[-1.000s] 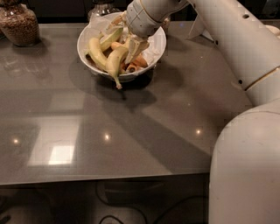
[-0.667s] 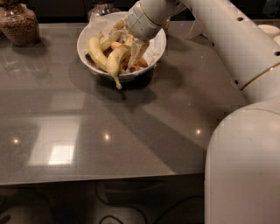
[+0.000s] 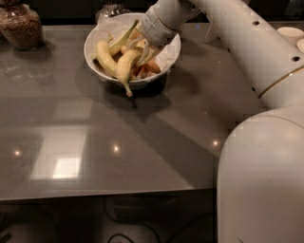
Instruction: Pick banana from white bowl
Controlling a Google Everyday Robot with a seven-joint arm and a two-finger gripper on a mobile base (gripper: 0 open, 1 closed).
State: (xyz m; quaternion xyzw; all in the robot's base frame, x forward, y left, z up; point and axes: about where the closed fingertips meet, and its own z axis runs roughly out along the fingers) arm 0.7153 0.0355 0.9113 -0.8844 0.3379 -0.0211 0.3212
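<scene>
The white bowl (image 3: 171, 56) stands at the far middle of the grey table, lined with crinkled white paper. The banana (image 3: 124, 65), plump and all yellow, lies at the bowl's front with its long stem hanging over the rim. A paler yellow banana (image 3: 104, 56) lies to its left, and a slimmer greenish one (image 3: 122, 38) lies behind. My gripper (image 3: 143, 51) reaches down into the bowl from the right, just right of the banana's upper end and close against the fruit. Its tips are partly hidden among the fruit.
Orange-brown pieces (image 3: 152, 67) lie in the bowl under the gripper. A glass jar of brown bits (image 3: 21, 26) stands at the far left. A glass object (image 3: 111, 7) stands behind the bowl. Small beige bowls (image 3: 289, 34) sit at the far right. My arm (image 3: 247, 42) crosses the table's right side.
The gripper stays down in the bowl beside the banana. The arm has shifted only slightly. The bananas have not visibly moved.
</scene>
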